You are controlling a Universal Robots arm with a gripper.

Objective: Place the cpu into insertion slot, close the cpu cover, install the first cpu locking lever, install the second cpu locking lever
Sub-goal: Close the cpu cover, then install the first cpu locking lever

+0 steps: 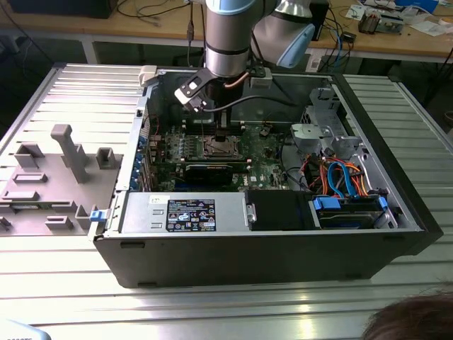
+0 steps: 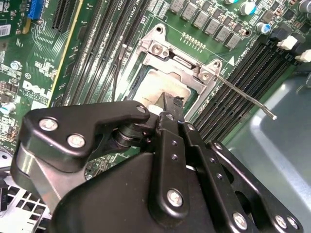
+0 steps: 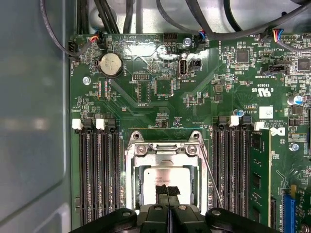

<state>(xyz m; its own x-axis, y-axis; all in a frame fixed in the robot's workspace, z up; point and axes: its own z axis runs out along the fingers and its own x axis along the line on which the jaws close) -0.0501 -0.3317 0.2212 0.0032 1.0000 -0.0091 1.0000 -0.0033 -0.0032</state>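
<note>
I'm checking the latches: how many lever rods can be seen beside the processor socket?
1. A thin metal lever angles away from the socket over the memory slots. Another may be hidden under the gripper.

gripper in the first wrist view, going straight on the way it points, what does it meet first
Most likely the dull silver-grey square cpu, framed by the silver cpu cover; the gap to the black gripper is unclear.
</note>
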